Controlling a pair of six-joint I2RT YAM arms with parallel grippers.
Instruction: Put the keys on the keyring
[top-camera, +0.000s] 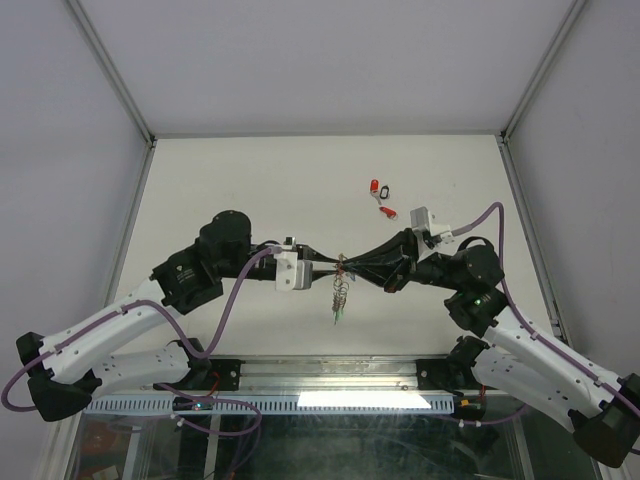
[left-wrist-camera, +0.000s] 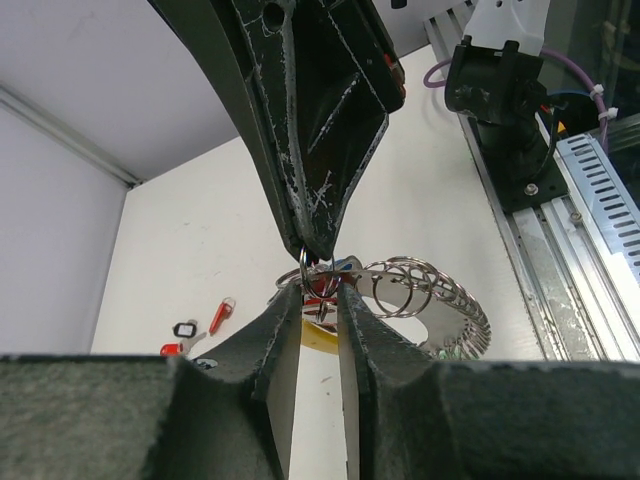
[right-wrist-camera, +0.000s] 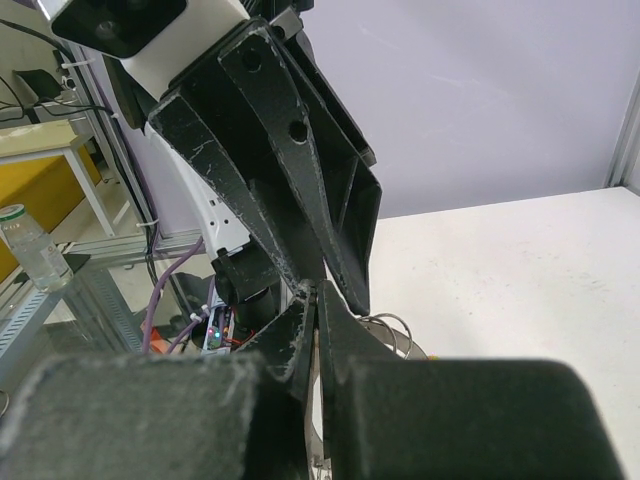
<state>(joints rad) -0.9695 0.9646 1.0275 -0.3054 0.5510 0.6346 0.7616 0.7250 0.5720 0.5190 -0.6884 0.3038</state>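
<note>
Both grippers meet in mid-air over the table's middle. My right gripper is shut on the top of the keyring, a silvery coil with a yellow arc, which hangs below it. My left gripper faces it tip to tip. Its jaws stand a narrow gap apart, pressed on a small split ring with a red-tagged key. Three loose keys lie farther back on the table: a red tag, a black tag and another red one.
The white table is walled by grey panels and metal posts on three sides. An aluminium rail with both arm bases runs along the near edge. Purple cables loop beside each arm.
</note>
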